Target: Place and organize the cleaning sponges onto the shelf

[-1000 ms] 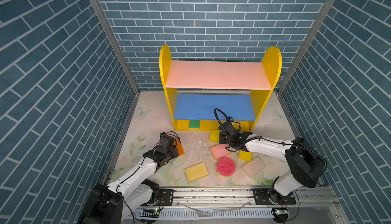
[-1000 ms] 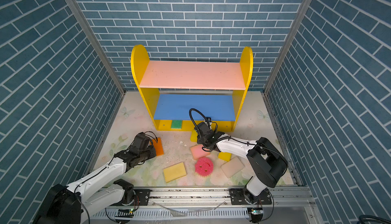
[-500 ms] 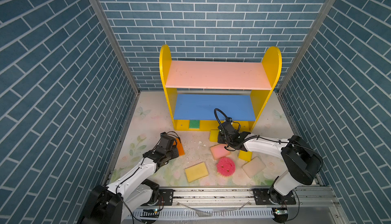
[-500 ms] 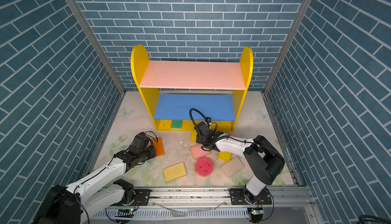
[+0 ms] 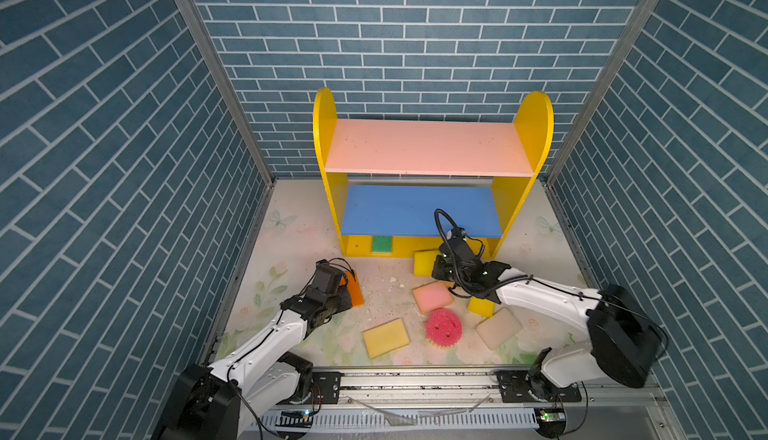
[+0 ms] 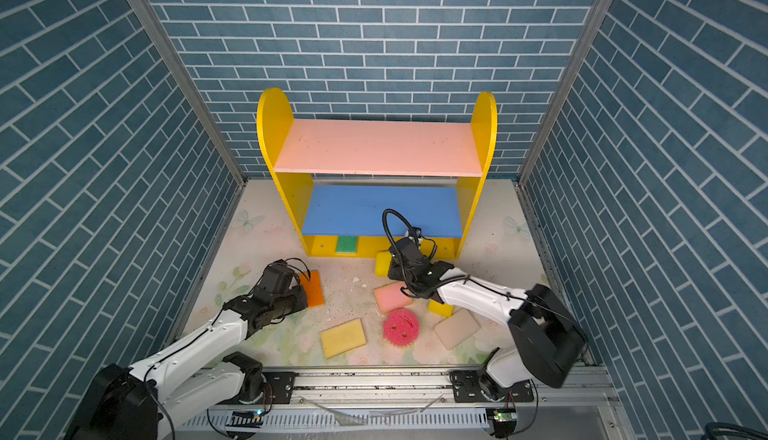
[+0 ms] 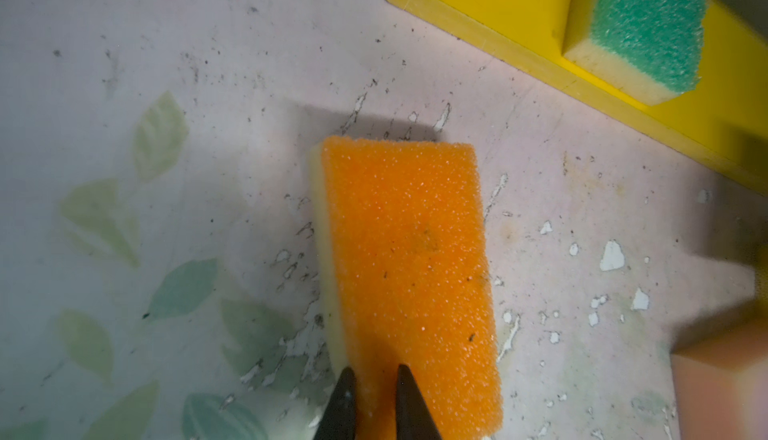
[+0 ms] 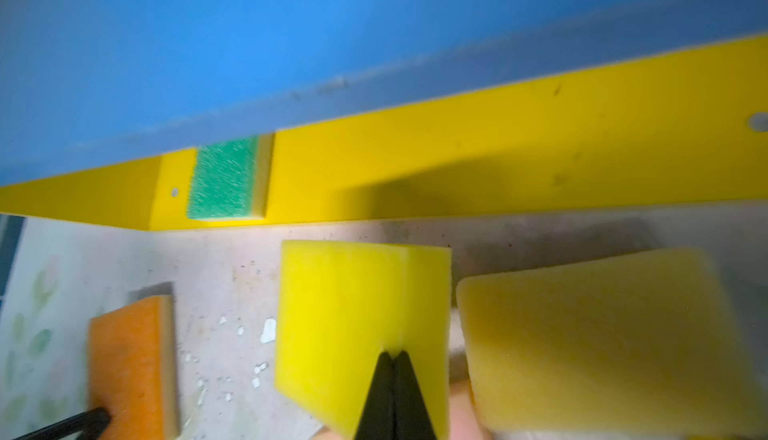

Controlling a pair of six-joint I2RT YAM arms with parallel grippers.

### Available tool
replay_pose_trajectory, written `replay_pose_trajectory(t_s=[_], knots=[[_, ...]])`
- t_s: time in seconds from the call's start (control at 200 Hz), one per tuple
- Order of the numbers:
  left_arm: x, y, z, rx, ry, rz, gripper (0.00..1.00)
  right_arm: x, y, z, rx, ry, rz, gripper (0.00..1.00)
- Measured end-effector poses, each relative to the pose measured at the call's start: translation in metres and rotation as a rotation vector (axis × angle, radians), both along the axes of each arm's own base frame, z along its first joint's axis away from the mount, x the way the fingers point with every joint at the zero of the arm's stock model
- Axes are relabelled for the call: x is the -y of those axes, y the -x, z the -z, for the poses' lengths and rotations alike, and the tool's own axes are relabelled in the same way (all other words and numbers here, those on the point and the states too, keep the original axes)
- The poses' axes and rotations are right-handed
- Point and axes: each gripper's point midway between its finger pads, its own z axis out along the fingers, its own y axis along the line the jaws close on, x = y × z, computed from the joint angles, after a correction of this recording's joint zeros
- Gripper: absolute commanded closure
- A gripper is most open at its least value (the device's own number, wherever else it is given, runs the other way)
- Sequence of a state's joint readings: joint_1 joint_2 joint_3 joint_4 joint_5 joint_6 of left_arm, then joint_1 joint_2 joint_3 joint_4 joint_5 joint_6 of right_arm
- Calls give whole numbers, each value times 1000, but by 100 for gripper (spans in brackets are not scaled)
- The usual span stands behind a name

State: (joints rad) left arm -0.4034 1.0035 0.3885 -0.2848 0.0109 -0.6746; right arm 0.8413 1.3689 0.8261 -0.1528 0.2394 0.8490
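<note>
The shelf (image 5: pixel 428 151) (image 6: pixel 374 147) stands at the back, and a green sponge (image 5: pixel 381 244) (image 7: pixel 648 22) (image 8: pixel 224 178) lies on its yellow base. My left gripper (image 5: pixel 347 292) (image 7: pixel 372 373) is shut on the near end of an orange sponge (image 5: pixel 355 288) (image 7: pixel 407 251) that rests on the floor. My right gripper (image 5: pixel 436 269) (image 8: pixel 392 355) is shut, its tips meeting in a crease of a bright yellow sponge (image 5: pixel 423 262) (image 8: pixel 340 326) just before the shelf base. A duller yellow sponge (image 8: pixel 602 342) lies beside it.
Loose on the floral mat are a pink sponge (image 5: pixel 432 296), a round pink smiley sponge (image 5: pixel 443 328), a pale yellow sponge (image 5: pixel 386 337), a cream sponge (image 5: pixel 498 328) and a yellow block (image 5: pixel 481 306). Brick walls close in both sides. White crumbs dot the mat.
My right gripper's jaws have closed tight on the yellow sponge. The left arm and the orange sponge have not moved.
</note>
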Motion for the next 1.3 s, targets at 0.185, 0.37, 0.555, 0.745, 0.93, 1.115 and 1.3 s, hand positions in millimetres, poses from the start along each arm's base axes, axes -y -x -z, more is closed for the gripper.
replay_pose_trajectory(t_s=[0.185,0.37,0.555,0.745,0.93,1.115,1.3], knots=[[7,-7,-11,31,18,26,82,70,27,-59,82,-7,160,100],[19,-12,-29,80,50,62,83,166,69,-49,54,61,412,100],[53,-9,-51,128,69,166,82,243,95,-40,43,99,669,100],[86,-13,-73,170,85,243,82,270,88,-10,-86,124,802,100],[103,-15,-87,206,102,272,82,267,69,46,-275,20,815,100],[121,-15,-98,230,121,310,82,256,51,58,-308,-71,774,57],[130,-17,-94,223,123,323,82,255,52,45,-260,-89,748,47]])
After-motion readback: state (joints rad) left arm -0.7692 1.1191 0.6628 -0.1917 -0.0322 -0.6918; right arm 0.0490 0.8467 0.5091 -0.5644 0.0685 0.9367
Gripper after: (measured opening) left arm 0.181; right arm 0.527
